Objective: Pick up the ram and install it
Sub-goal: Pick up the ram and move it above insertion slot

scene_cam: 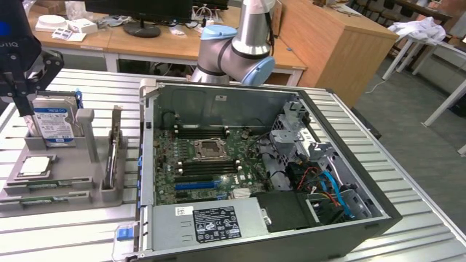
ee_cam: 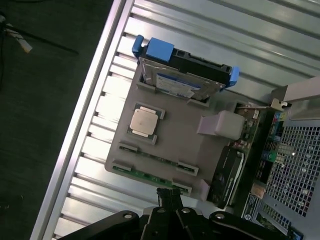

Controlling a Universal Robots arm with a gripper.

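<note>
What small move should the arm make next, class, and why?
Probably open the pincer: it is shut and empty, hovering above the tray, and the nearer ram lies untouched in its holder close to the tips.

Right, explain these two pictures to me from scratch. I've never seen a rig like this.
This is a single robot arm standing behind a slatted metal table. One picture comes from a camera off the arm. The other comes from a camera on the arm's wrist, looking down past its fingers. On the table lies an open computer case with its motherboard exposed. Beside it, a gray tray holds a hard drive, a processor chip and two green ram sticks. The fingers are shut with nothing showing between them, and they hang above the tray's edge, close to the ram sticks.
</note>
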